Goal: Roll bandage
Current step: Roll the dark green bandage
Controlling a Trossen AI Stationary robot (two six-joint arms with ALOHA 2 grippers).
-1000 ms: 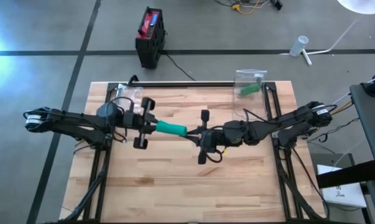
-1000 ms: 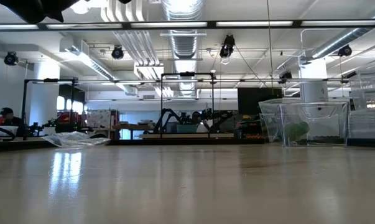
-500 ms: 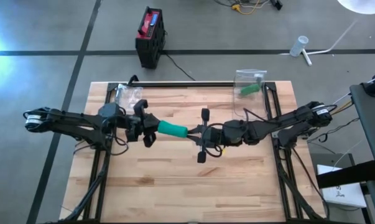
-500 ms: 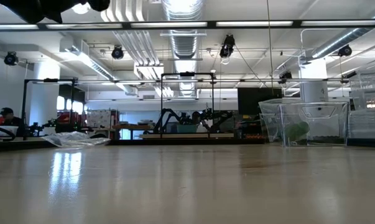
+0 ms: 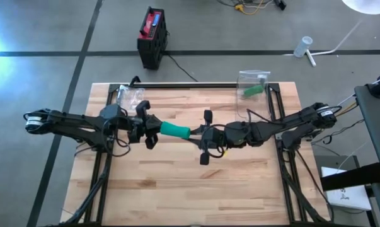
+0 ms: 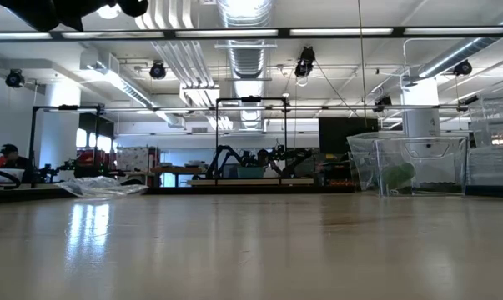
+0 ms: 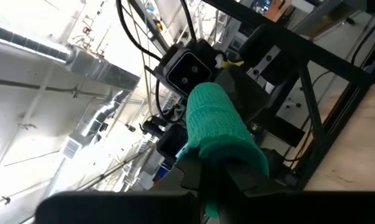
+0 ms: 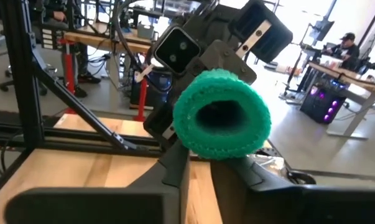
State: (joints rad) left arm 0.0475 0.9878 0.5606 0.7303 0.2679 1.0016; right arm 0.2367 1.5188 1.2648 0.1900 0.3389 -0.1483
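Observation:
A green bandage roll hangs level above the middle of the wooden table, held between both grippers. My left gripper comes from the table's left and is shut on the roll's left end. My right gripper comes from the right and meets the roll's right end. In the right wrist view the roll's hollow end faces the camera. The left wrist view shows the roll reaching away from that gripper's fingers. The low view shows of these only a part of my left gripper. My left gripper pinches the roll's left end between its two fingers, coming level from the table's left and lying along the roll. The roll is lifted clear of the table. My right gripper's fingers stand under the lower rim of the roll's right end, coming level from the table's right. The roll hides the fingertips, so which layer they have cannot be told.
A clear bin with a green thing inside stands at the table's far right. Crumpled clear plastic lies at the far left. A black and red box sits on the floor beyond the far edge.
My left gripper has rolled about its own pointing line while staying in place, shut on the roll. The roll has stayed level between the two grippers.

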